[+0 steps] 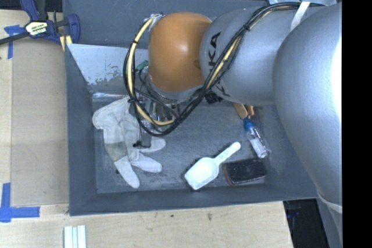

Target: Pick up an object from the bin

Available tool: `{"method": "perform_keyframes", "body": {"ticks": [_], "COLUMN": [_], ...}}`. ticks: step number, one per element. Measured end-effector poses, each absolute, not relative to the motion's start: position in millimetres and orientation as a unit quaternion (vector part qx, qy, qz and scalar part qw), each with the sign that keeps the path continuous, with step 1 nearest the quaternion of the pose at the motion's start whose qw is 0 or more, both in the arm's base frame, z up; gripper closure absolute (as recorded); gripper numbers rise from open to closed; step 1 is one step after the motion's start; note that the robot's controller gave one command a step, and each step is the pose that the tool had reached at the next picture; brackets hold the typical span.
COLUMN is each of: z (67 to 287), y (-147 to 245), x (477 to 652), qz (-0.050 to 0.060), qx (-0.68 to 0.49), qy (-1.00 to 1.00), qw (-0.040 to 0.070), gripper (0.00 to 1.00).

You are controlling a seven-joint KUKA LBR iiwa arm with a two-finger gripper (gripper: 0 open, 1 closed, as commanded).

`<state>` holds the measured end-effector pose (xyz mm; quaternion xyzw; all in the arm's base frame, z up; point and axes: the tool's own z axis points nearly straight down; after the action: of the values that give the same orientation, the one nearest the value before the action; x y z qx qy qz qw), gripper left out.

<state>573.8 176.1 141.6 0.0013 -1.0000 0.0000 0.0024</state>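
My gripper (pixel 142 135) comes down from under the orange wrist cover onto the left half of the bin. Its tip sits on a crumpled white glove (pixel 116 125) that lies against the bin's left wall, glove fingers pointing toward the front. The wrist cover and cables hide most of the gripper. A white plastic scoop (pixel 206 168) lies on the floor to the right of the glove, handle pointing up and right.
A flat black rectangular thing (pixel 245 171) lies beside the scoop at the front right. A small clear tube with a blue cap (pixel 256 139) lies above it, and an orange piece (pixel 244 108) peeks out under the arm. The arm covers the bin's right and back.
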Motion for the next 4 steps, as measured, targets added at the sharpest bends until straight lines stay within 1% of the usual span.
{"method": "perform_keyframes", "body": {"ticks": [1, 2, 3, 4], "z": [147, 83, 70, 71], "y": [175, 160, 157, 208], "x": [575.5, 548.0, 527.6, 585.1], "qz": [-0.001, 0.000, -0.001, 0.000], "qx": [0.000, 0.052, -0.068, -0.006], "qy": [-1.000, -0.999, -0.998, -1.000], "qw": [-0.001, -0.003, -0.002, -0.001], "gripper": [0.00, 0.00, 0.00, 0.00]}}
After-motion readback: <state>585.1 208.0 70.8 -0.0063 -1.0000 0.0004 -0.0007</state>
